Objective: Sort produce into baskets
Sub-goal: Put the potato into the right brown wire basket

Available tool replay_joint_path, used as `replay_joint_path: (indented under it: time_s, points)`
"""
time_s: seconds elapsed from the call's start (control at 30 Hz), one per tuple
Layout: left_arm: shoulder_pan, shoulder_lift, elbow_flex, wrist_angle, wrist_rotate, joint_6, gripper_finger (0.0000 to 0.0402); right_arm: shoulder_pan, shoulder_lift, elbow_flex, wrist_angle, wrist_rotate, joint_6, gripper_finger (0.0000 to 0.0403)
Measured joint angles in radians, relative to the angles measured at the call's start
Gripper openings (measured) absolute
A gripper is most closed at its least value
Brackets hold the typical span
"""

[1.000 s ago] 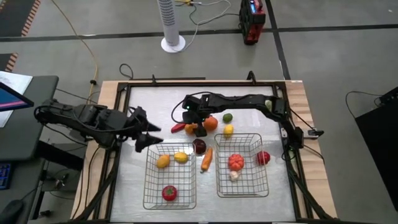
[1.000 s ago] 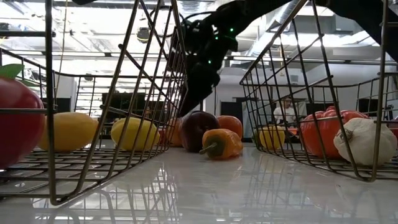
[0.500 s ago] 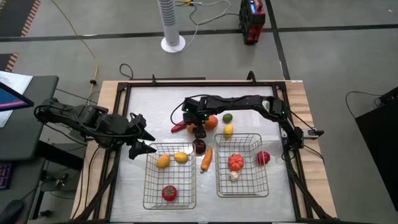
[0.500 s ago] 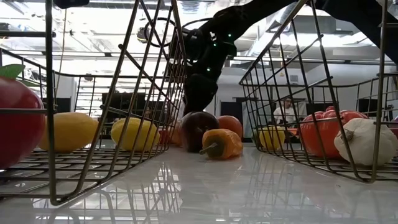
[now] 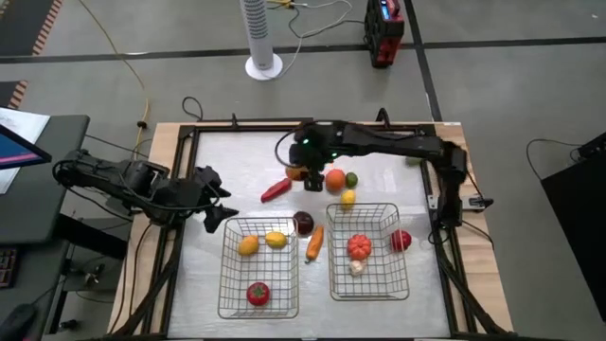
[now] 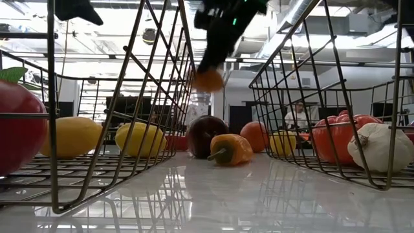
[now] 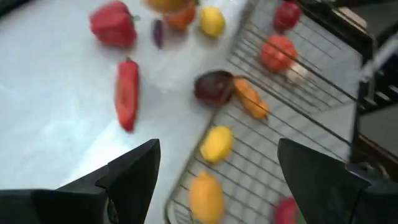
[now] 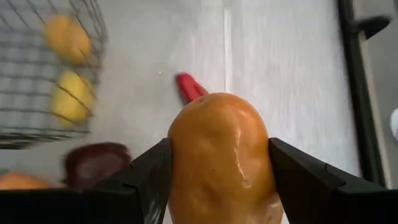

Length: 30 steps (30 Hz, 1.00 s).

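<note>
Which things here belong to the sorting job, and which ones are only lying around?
Job: orange fruit held by right gripper; red chili; left basket; right basket.
Lying about: white fan post, red device, yellow cable.

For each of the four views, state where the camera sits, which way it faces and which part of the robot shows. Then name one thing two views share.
High: overhead, facing down; both arms, left basket.
Low: at tabletop height, facing level between the baskets; right gripper overhead.
Left wrist: facing down past open left gripper at red chili.
Right wrist: right gripper clamping an orange vegetable.
Shared: dark purple round, low and high.
</note>
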Motion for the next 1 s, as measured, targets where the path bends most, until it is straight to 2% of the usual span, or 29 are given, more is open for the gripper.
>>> replay_joint_path:
  time_s: [0.13,0.23,0.57,0.73,0.9,1.0]
  points:
    - [0.005,0.002,-0.047,0.064,-0.078,0.042,0.0311,0.030,-0.082,0.000,-0.014,-0.006,0.073,0.0266]
    - [0.040,0.014,-0.082,0.150,-0.077,0.104,0.0311,0.063,-0.134,0.000,-0.012,-0.007,0.150,0.0266]
    - [0.153,0.068,-0.092,0.319,0.072,0.268,0.0311,0.180,-0.204,0.001,0.037,-0.079,0.495,0.0273]
    - [0.163,0.057,-0.076,0.301,0.085,0.309,0.0311,0.238,-0.204,0.001,-0.162,-0.077,0.584,0.0275]
    - [0.163,0.044,-0.076,0.280,0.147,0.326,0.0311,0.286,-0.204,-0.001,-0.463,-0.001,0.706,0.0276]
    - [0.177,0.057,-0.076,0.256,0.167,0.323,0.0311,0.306,-0.206,-0.052,-0.532,0.039,0.802,0.0276]
